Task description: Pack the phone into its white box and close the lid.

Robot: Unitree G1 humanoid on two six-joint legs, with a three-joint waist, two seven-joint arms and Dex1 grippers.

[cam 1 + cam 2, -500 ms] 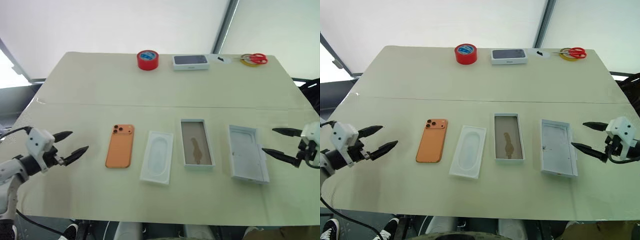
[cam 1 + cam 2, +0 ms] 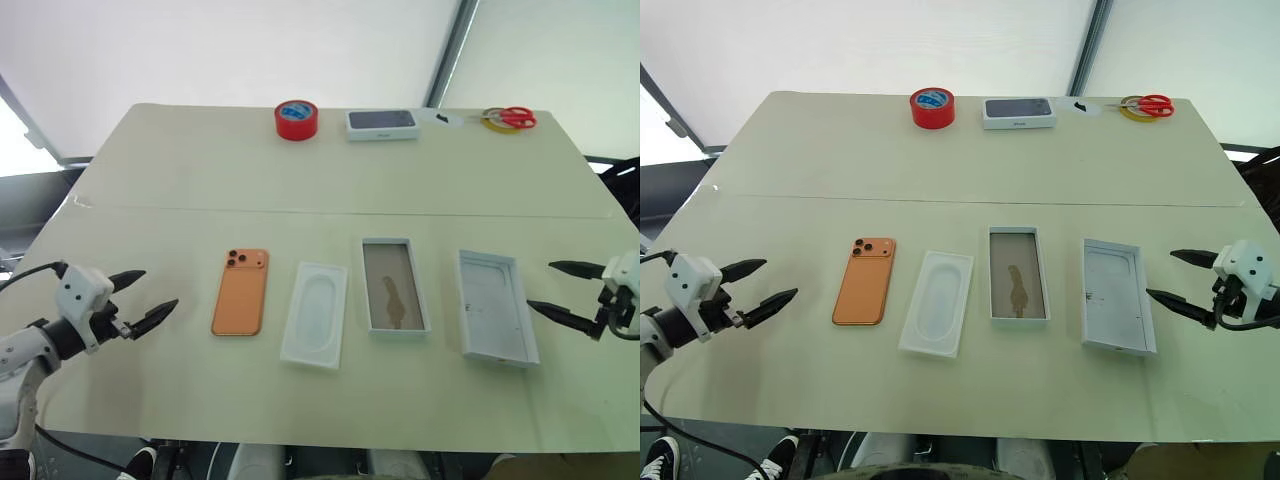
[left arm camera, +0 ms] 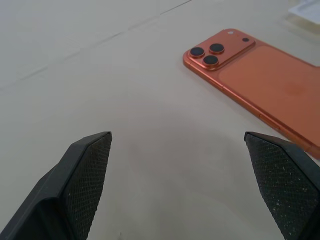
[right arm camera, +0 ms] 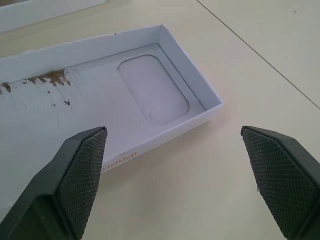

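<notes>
The orange phone (image 2: 240, 291) lies camera side up on the table, left of centre, and also appears as the phone (image 3: 260, 82) in the left wrist view. The white box (image 2: 394, 300) with its brownish floor sits open at the middle. Hollow side up, the lid (image 2: 495, 320) rests to the right of the box, seen close as the lid (image 4: 100, 95). My left gripper (image 2: 139, 298) hovers open to the left of the phone, apart from it. Just right of the lid, my right gripper (image 2: 560, 290) is open and holds nothing.
A thin white insert (image 2: 315, 314) with an oval recess lies between phone and box. At the table's far edge (image 2: 330, 104) stand a red tape roll (image 2: 296, 119), a white box with a dark phone picture (image 2: 381, 123) and red-handled scissors (image 2: 510, 118).
Both grippers have stayed practically where they were. The objects on the table lie as before.
</notes>
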